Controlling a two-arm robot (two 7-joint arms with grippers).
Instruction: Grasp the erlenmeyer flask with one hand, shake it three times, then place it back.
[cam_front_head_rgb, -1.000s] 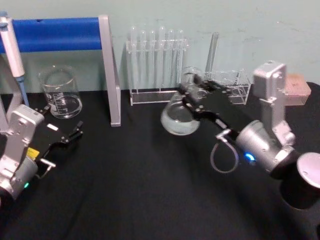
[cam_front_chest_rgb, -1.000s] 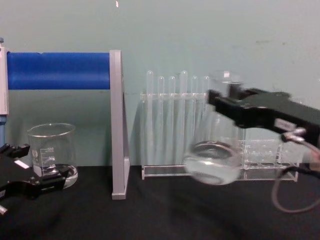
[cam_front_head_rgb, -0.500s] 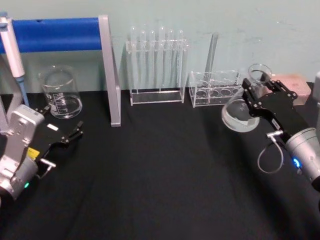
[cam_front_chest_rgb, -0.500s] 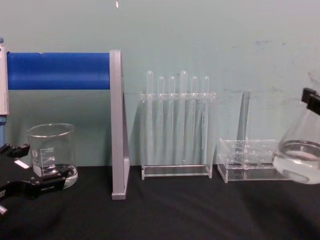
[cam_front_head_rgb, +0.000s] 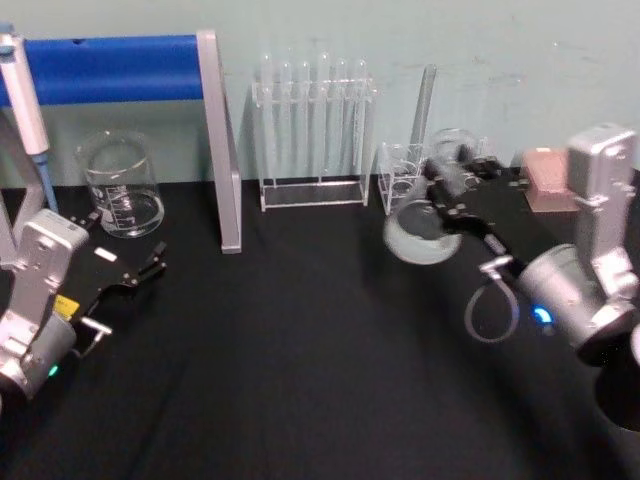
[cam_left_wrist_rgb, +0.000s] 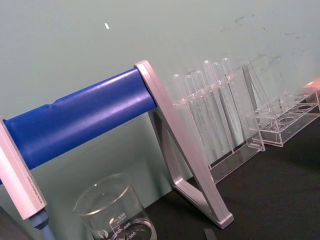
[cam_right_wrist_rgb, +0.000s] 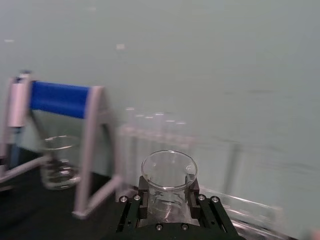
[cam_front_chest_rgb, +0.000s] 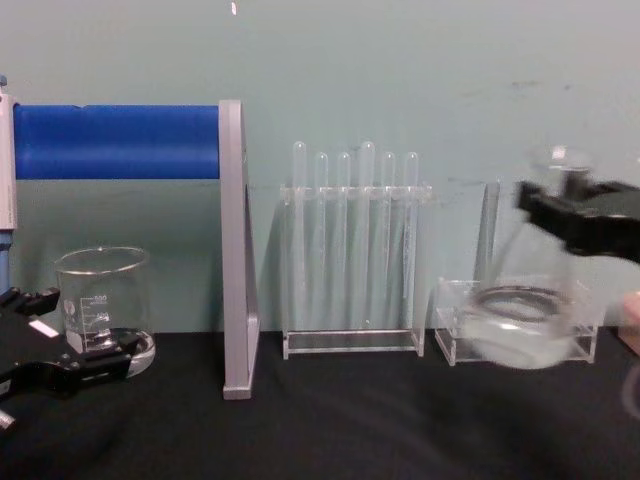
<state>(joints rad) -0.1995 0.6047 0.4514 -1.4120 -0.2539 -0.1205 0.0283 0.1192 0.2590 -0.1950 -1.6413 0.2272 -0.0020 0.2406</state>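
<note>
Flask, likely slick, breakable, liquid-weighted at its base, hangs over the surface at 2 o'clock, right pincer clenched on its neck, arguably the safest hold. Left pincer idles released at 9 o'clock.

Faces a teal wall across black tabletop from the left claw. Closest ahead of the claw, a clear beaker, upright, white graduation marks on its side. Behind and above it, a blue bar carried on a grey slanted frame, with a grey pipette body at the bar's other end. Farther off past the frame, a clear rack of upright test tubes. Farthest from the claw, a low clear rack with round holes, one taller tube standing in it.
</note>
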